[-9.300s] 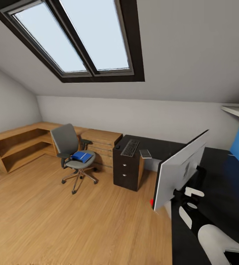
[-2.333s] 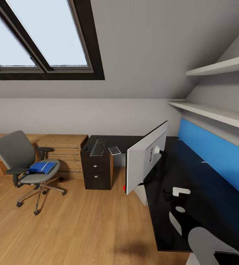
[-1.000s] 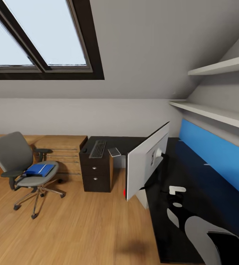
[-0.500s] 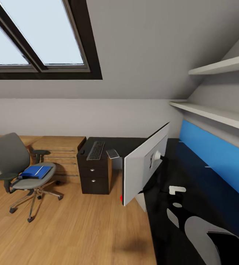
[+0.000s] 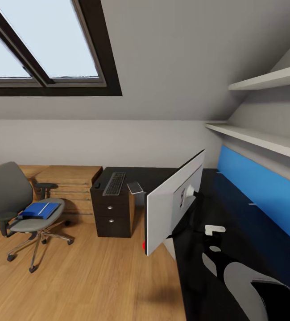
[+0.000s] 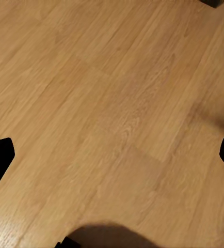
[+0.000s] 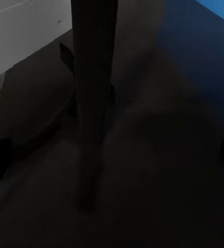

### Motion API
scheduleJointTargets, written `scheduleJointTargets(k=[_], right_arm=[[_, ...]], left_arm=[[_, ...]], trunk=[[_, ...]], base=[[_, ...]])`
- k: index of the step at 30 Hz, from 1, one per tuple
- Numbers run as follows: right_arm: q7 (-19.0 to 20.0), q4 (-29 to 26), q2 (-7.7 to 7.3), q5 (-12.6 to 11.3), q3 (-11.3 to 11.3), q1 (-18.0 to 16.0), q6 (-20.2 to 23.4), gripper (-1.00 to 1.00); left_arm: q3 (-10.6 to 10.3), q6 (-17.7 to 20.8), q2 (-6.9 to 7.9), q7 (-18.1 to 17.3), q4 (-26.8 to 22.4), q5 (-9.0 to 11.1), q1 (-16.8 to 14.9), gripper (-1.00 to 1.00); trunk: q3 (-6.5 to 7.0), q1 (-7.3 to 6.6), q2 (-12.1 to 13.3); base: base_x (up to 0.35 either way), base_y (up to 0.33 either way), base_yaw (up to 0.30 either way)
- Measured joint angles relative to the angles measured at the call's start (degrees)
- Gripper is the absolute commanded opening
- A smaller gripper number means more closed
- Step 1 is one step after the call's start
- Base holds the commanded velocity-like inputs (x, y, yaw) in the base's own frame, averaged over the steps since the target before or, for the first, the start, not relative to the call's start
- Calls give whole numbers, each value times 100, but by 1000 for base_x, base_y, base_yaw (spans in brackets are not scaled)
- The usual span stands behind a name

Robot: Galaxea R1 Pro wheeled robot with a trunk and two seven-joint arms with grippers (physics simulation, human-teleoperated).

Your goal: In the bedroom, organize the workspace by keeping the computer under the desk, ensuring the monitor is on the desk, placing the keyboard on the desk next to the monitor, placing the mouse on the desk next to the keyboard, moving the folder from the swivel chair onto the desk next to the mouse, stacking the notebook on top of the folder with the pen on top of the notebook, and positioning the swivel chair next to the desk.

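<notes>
Both tools spread wide: the left tool (image 6: 112,155) over wood floor (image 6: 117,93), the right tool (image 7: 112,155) over the black bench (image 5: 234,214) by the monitor (image 5: 174,207). The folder (image 5: 40,209) lies on the swivel chair (image 5: 18,205); its label is unreadable.

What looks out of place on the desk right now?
The monitor stands on the desk turned askew, its grey back facing the blue wall panel, one corner overhanging the desk edge. The folder lies on the swivel chair.
</notes>
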Motion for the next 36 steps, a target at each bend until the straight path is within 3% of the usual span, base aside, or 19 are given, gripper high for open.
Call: scheduleJointTargets(k=[13, 36], right_arm=[[1, 11, 6, 6, 0, 1, -11, 100], [1, 12, 4, 8, 0, -1, -18, 100]], left_arm=[[0, 0, 0, 0, 0, 0, 0, 100], [8, 0, 0, 0, 0, 0, 0, 100]], trunk=[[0, -2, 1], [0, 0, 1]], base=[[155, -4, 0], [56, 0, 0]])
